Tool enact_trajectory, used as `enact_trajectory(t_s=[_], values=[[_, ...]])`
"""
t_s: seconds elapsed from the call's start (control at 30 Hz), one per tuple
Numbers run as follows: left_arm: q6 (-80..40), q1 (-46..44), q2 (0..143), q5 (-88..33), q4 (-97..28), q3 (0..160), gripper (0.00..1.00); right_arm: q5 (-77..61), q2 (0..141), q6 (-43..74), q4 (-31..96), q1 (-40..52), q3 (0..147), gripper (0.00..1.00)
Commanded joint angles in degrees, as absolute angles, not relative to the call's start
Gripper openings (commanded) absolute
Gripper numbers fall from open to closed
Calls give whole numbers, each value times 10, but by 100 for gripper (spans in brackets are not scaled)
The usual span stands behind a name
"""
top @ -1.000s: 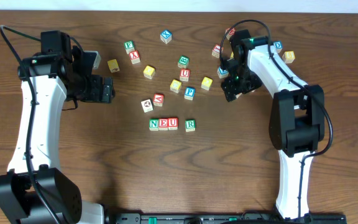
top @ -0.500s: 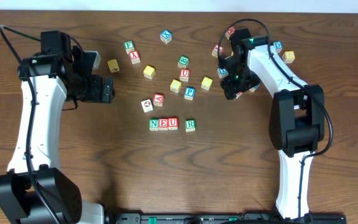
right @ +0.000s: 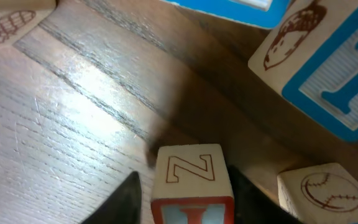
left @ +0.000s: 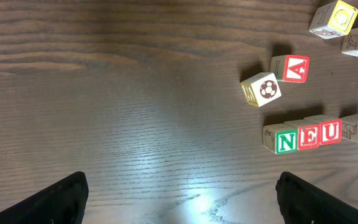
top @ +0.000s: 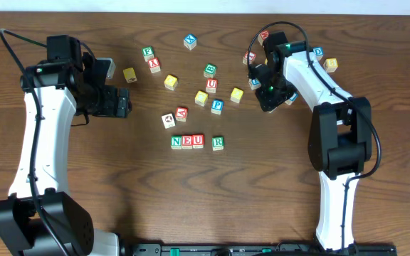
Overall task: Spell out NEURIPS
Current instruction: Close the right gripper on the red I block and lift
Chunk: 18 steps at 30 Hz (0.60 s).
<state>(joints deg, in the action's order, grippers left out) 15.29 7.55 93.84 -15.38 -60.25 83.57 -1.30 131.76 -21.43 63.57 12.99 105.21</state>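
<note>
At worktop centre, NEU row (top: 187,141) parallels the near edge, R cube (top: 218,142) apart rightward, bare wood beyond. Right gripper (right: 188,202) clamps I cube (right: 193,177); left gripper (left: 182,199) wide.

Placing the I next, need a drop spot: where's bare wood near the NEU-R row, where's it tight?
Bare: right of the R cube up to the right arm; everything below the row; left of the N cube. Tight: the loose cluster above the row around the P cube, and around the right gripper holding the I cube.
</note>
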Motion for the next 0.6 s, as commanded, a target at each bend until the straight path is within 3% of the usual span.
enact_trajectory(t_s=[0.0,0.57], values=[[160,75,930,-160,-606,848,95,-16,1317,-220,637,134,1055,33],[160,75,930,-160,-606,848,95,-25,1317,-218,639,134,1055,27]])
